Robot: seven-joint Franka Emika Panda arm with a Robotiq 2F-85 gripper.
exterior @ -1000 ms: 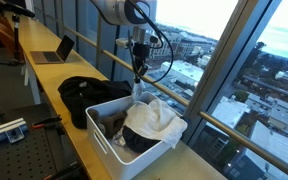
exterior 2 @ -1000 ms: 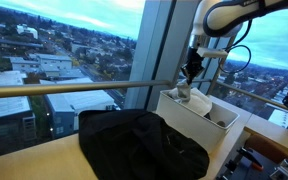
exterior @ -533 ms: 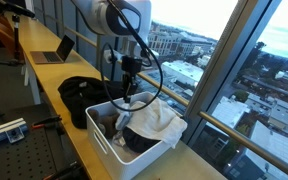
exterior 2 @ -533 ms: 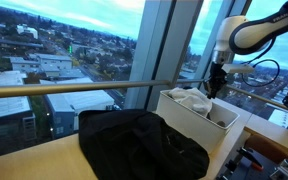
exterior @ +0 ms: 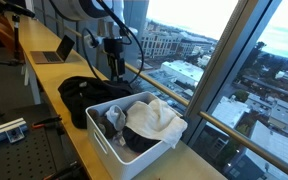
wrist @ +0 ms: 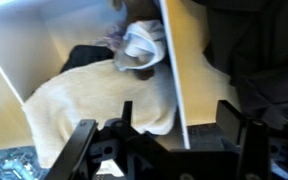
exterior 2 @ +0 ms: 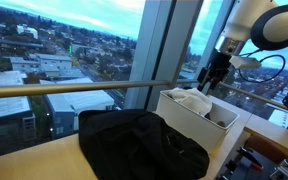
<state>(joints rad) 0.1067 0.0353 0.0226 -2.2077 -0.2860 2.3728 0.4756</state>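
Note:
My gripper (exterior: 114,72) hangs above the black-garment end of a white bin (exterior: 102,143), with its jaws open and nothing between them. In the wrist view the gripper (wrist: 154,135) straddles the bin's thin wall (wrist: 174,70) from above, well clear of it. Inside the bin lie a cream cloth (exterior: 156,118), a crumpled grey cloth (exterior: 114,118) and something dark beneath them. The cream cloth (wrist: 94,95) and the grey cloth (wrist: 144,42) also show in the wrist view. The gripper (exterior 2: 212,78) hovers over the bin (exterior 2: 182,115) in the window-side exterior view too.
A black garment (exterior: 84,95) lies heaped on the wooden counter beside the bin; it fills the foreground as the black garment (exterior 2: 134,142). An open laptop (exterior: 54,50) sits farther along the counter. A window with a railing runs close behind the bin.
The jaws have gone from shut to open. The arm dipped toward the bin, then rose and shifted toward the black-garment end. A grey cloth now lies in that end of the bin.

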